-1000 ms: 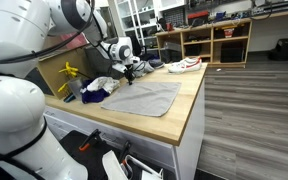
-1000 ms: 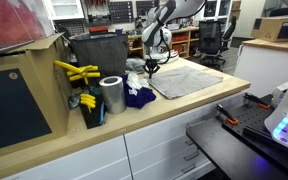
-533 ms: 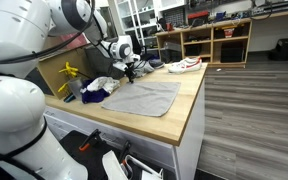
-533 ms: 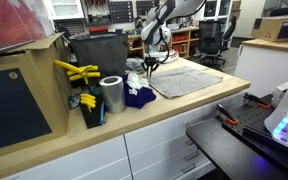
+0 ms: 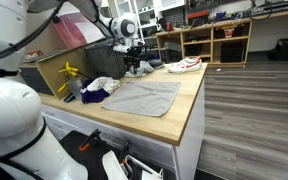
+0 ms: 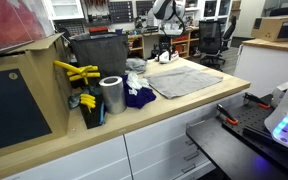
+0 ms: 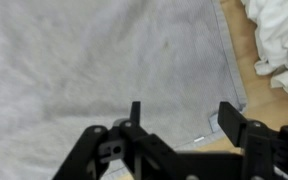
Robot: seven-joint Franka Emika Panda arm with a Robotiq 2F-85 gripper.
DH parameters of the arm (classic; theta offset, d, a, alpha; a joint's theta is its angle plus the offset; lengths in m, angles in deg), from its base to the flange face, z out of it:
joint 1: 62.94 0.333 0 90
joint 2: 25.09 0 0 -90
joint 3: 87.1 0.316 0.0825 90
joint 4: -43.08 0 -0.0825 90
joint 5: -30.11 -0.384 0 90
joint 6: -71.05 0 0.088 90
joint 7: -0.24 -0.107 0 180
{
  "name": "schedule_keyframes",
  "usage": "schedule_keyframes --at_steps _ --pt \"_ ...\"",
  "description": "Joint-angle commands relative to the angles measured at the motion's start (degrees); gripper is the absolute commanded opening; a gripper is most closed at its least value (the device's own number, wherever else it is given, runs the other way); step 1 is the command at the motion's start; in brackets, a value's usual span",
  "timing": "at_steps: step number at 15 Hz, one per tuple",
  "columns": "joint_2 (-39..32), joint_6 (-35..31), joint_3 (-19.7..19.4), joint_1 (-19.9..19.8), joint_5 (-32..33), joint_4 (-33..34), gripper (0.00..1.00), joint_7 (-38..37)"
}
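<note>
gripper [image 7: 181, 112]: jaws wide, nothing btwn em | grey cloth [image 7: 94, 60]: flat on wooden counter [image 5: 189, 112], straight below gripper, not touching; in wrist view spreads 9 to 12 o'clock, edge at 1 | white rags [image 7: 279, 40] at 2 o'clock | vs 1 s ago: gripper was low + shut at cloth's far corner, now lifted clear; cloth same spot

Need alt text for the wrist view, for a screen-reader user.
The robot's hand, jaws open and empty, hangs above a flat grey cloth that fills most of the view. At the right, a strip of wooden counter shows past the cloth's edge, with crumpled white fabric in the upper corner.
</note>
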Motion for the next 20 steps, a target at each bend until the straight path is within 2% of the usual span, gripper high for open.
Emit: schedule_keyframes --at_steps 1,4,10,17,20 --pt "11.0 11.4 -0.7 -2.7 2.2 -6.8 1.00 3.4" --pt "16.1 18.6 -1.2 -3.8 5.3 -8.0 1.00 5.6" --pt "24.7 21.5 -0.8 -3.9 10.8 -14.0 1.00 7.5" --pt "39.5 16.4 0.9 -3.4 17.3 -25.7 1.00 6.3" --pt "46.1 12.6 1.4 -3.8 17.1 -31.0 1.00 6.3"
